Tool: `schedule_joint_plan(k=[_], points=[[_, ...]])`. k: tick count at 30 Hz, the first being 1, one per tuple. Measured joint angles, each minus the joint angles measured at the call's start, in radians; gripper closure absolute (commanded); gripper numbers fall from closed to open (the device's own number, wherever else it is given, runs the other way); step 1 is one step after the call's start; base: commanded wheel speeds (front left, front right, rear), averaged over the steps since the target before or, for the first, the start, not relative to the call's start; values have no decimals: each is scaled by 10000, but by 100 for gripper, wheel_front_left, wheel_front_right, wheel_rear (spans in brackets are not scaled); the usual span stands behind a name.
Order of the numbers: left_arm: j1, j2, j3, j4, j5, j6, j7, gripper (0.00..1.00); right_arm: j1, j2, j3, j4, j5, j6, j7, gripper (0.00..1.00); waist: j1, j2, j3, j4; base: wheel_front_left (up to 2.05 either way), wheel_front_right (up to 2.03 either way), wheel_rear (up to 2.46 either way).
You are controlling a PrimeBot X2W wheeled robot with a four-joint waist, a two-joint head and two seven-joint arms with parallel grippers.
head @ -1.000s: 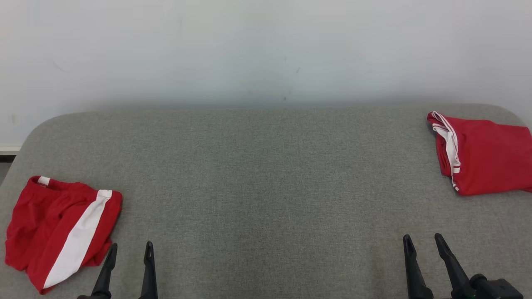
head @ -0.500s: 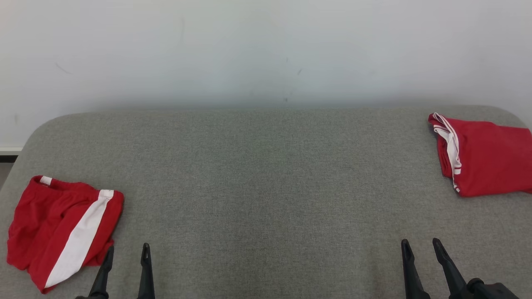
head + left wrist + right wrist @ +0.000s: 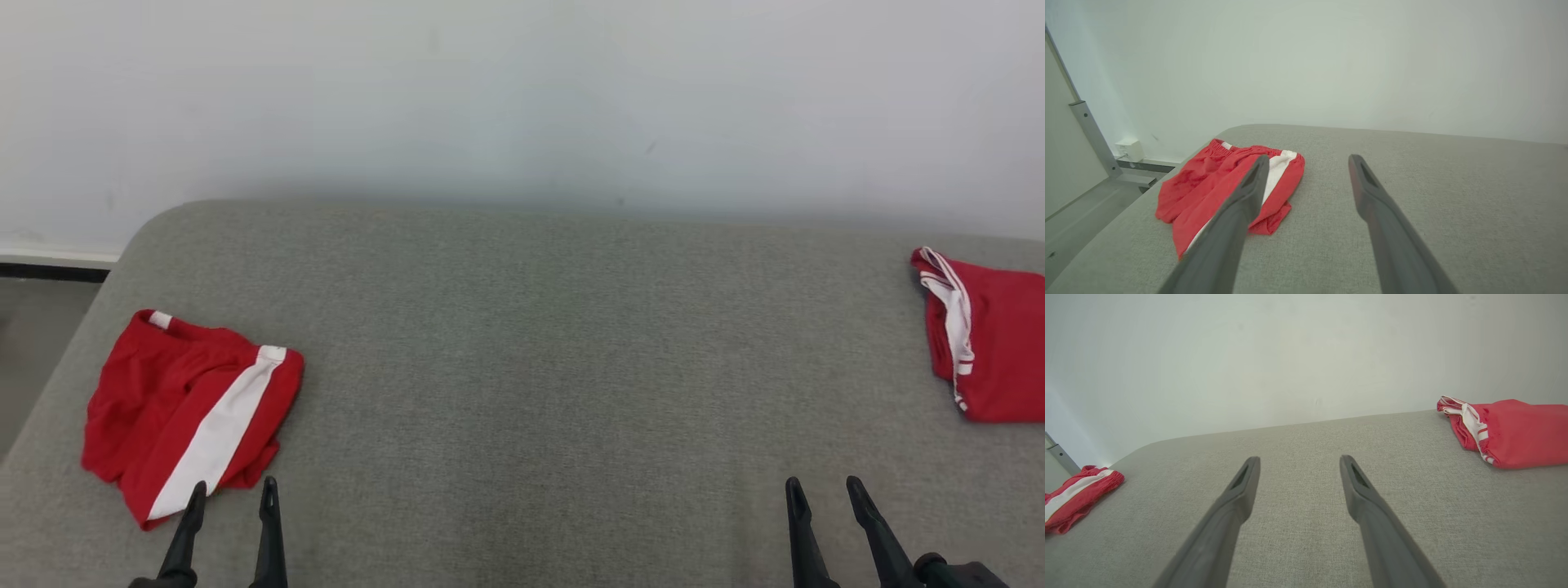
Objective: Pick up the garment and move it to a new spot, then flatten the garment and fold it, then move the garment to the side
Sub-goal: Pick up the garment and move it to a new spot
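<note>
At seven o'clock in the head view: fingers of the left gripper [image 3: 232, 488] spread wide, pinching nothing, one tip overlapping the near hem of the crumpled red shorts [image 3: 192, 408]; touching or not, impossible to tell. At five o'clock: fingers of the right gripper [image 3: 823, 486] spread likewise, empty, over bare grey table cover [image 3: 522, 367].

Outward from the left fingers, toward ten o'clock: the shorts, rumpled, white side stripe uppermost, near the table's left edge. Outward from the right fingers, toward two o'clock and well apart: a second red garment [image 3: 992, 335] with white trim, seemingly folded, cut by the picture's edge. Beyond both, at twelve o'clock: pale wall [image 3: 522, 98].

On progress, judged: barely begun for the crumpled shorts, taken here as the garment to handle. Not yet gripped, lifted or carried to a new spot; flattening, folding and setting aside all left. Folded piece at two o'clock probably finished work, though not certain.

Against a second ago: whole view swung toward nine o'clock, so shorts now nearer the middle, folded garment pushed further off at three o'clock, floor [image 3: 33, 351] showing past the table's left corner. Camera's turn, not the cloth's. Both pairs of fingers as widely spread as then.
</note>
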Motion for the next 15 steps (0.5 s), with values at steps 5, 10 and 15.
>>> schedule_joint_plan(k=[5, 10, 15], points=[[-1, 105, 123, 56, -23, 50, 0, 0, 7, 19, 48, 113, 17, 0, -19, 0, 1, 0, -5, 655, 0, 0, 0], [14, 155, 171, 77, -40, 107, 0, 0, -15, 27, 105, 255, 29, 0, -63, 0, 0, 1, 2, 1386, 0, 0, 0], [35, 224, 282, 123, -107, 165, 0, 0, -33, 33, 201, 345, 27, -2, -79, 0, 0, 0, 10, 2118, 0, 0, 0]])
